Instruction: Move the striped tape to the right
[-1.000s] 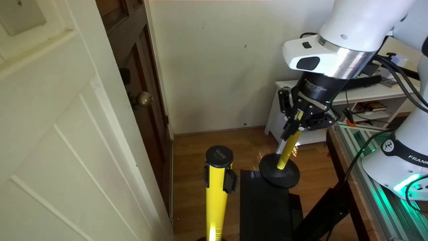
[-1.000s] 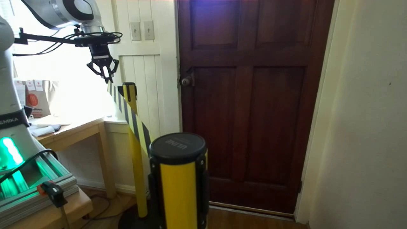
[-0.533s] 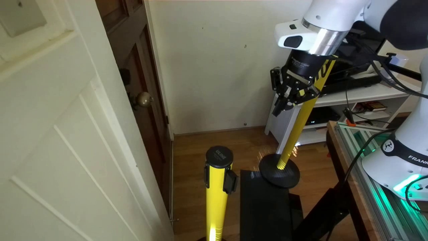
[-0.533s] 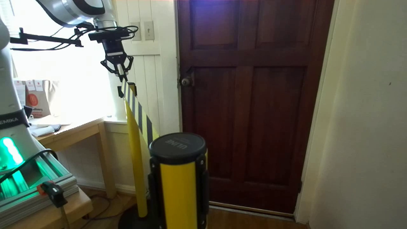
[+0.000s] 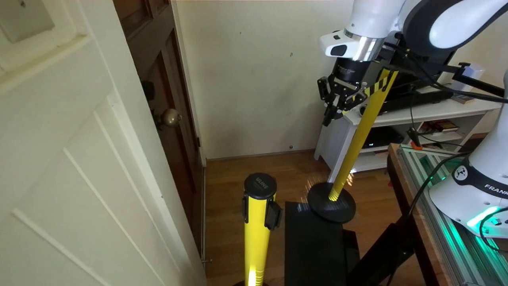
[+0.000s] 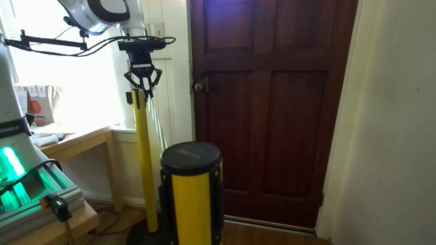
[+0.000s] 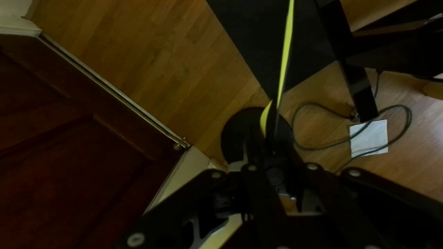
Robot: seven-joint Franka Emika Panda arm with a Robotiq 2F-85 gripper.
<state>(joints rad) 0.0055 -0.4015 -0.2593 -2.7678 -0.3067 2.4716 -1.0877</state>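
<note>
The striped tape [image 5: 373,89], yellow and black, stretches from my gripper back to the top of the farther yellow post [image 5: 362,131]. In an exterior view the tape [image 6: 157,120] shows nearly edge-on, sloping down from the fingertips behind the black cap of the nearer post [image 6: 190,204]. My gripper [image 6: 149,93] is shut on the tape's end, just right of the top of the thin-looking yellow post [image 6: 144,163]; it also shows in an exterior view [image 5: 331,118]. In the wrist view the tape [image 7: 285,52] leads up from the dark fingers [image 7: 268,148]. The held end is hidden between them.
A yellow post [image 5: 257,234] with a black cap stands near the white door [image 5: 99,178]. A brown door [image 6: 272,119] is behind. A white shelf [image 5: 420,113] stands by the wall. A black post base [image 7: 238,133] and a cable [image 7: 308,148] lie below the gripper.
My gripper has moved right past the yellow post's top in an exterior view, and up and left in an exterior view. The tape moved with it and turned from broad to nearly edge-on.
</note>
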